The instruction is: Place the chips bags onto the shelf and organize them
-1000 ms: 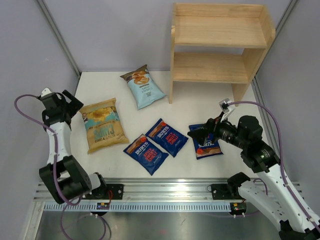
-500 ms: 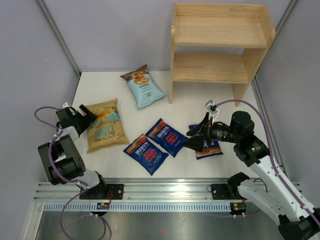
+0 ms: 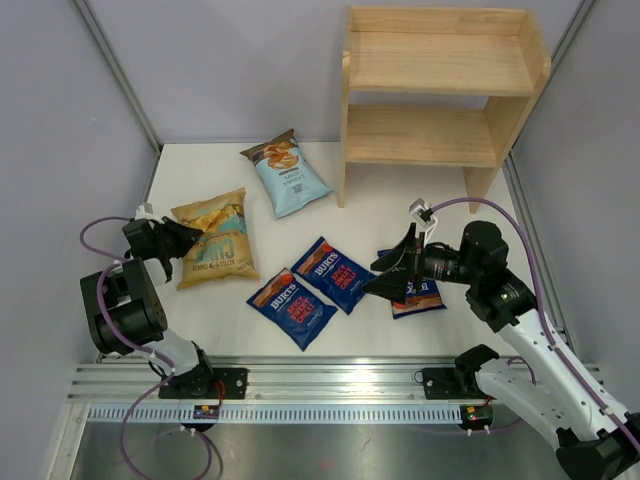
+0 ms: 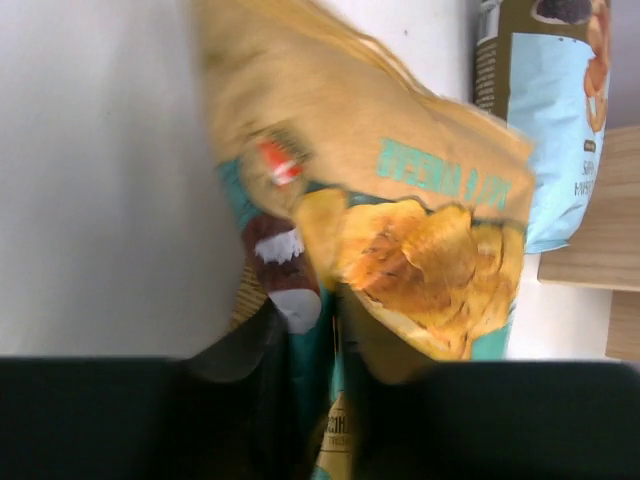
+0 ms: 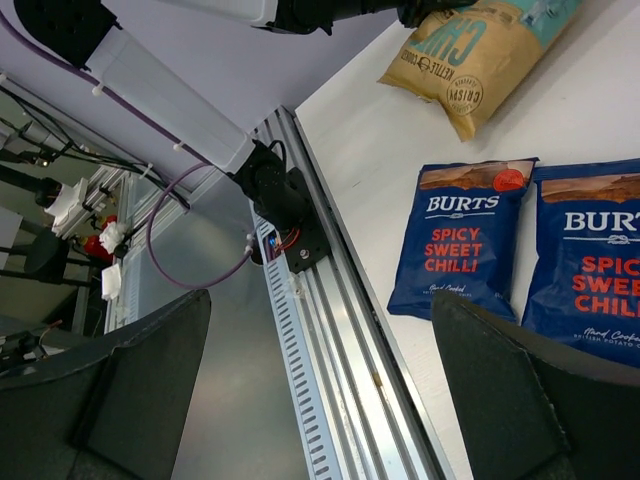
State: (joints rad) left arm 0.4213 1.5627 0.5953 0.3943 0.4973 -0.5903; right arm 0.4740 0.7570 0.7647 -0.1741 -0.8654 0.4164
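Bags and shelf, seen from above and from both wrists: my left gripper pinches the near edge of the yellow-gold bag. Its two dark fingers are pressed close, with crinkled foil caught between them. In the left wrist view the bag fills the frame ahead of my fingertips, its printed crisps bulging just past the grip. Whether the held edge is off the white table I cannot tell. Beyond the bag's far end, ahead and to the right of this gripper, the light blue bag lies flat. Past that stands a leg of the wooden shelf.

My right gripper hangs high over the table with its jaws spread wide and nothing between them. One dark blue Burts bag lies directly beneath it, partly hidden by the fingers. Ahead of its fingertips the other two Burts bags lie face up, just beside each other. The yellow-gold bag shows farther on in the right wrist view. The shelf stands off to this gripper's side, well apart from it. All five bags are on the table.
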